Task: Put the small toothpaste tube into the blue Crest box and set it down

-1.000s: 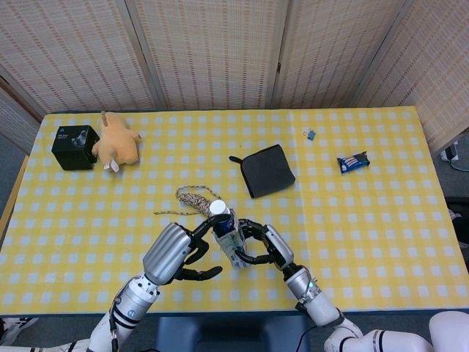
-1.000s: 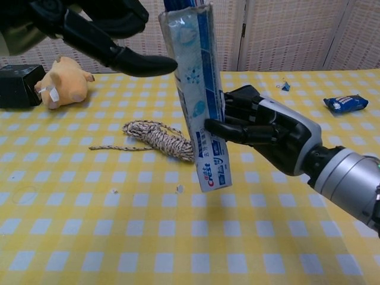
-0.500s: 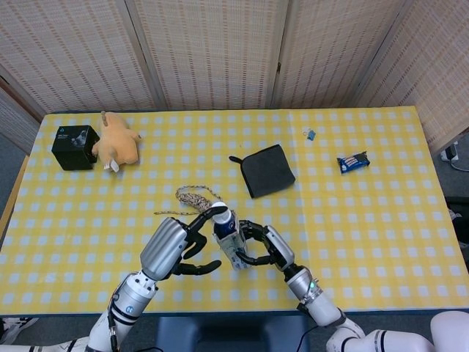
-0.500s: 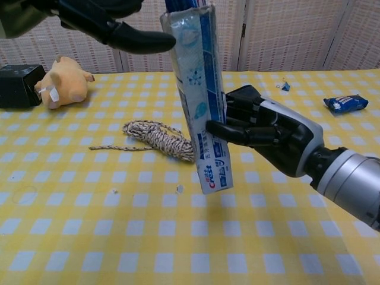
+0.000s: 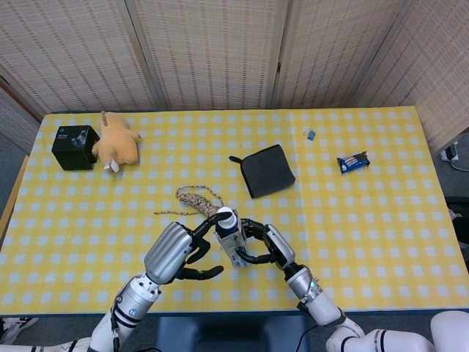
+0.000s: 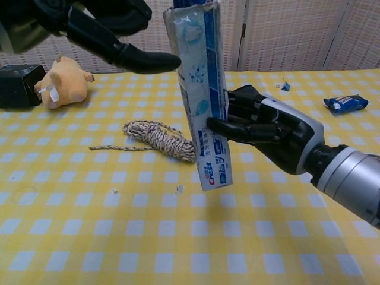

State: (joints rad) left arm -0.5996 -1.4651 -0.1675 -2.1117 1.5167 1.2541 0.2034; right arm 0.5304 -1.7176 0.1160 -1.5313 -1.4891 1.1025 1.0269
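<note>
My right hand (image 6: 274,134) grips the blue Crest box (image 6: 205,101) and holds it upright, clear of the yellow checked table (image 6: 119,237). In the head view the small toothpaste tube (image 5: 225,217) stands in the box's open top, with only its white cap and a little blue showing. The box (image 5: 234,248) sits between both hands there, my right hand (image 5: 268,246) wrapped round its lower part. My left hand (image 5: 176,254) is just left of the box, fingers spread, one fingertip reaching to the cap. In the chest view my left hand (image 6: 89,24) has one finger pointing at the box's upper side.
A coil of speckled rope (image 5: 196,198) lies on the table just behind the box. A black pouch (image 5: 268,170) is further back. A plush toy (image 5: 117,143) and a black box (image 5: 75,147) sit far left, a blue snack packet (image 5: 353,162) and a small clip (image 5: 311,134) far right.
The tube's cap has sunk lower into the box top, with less blue showing. My left hand's finger has stayed at the cap. The right hand holds the box almost still.
</note>
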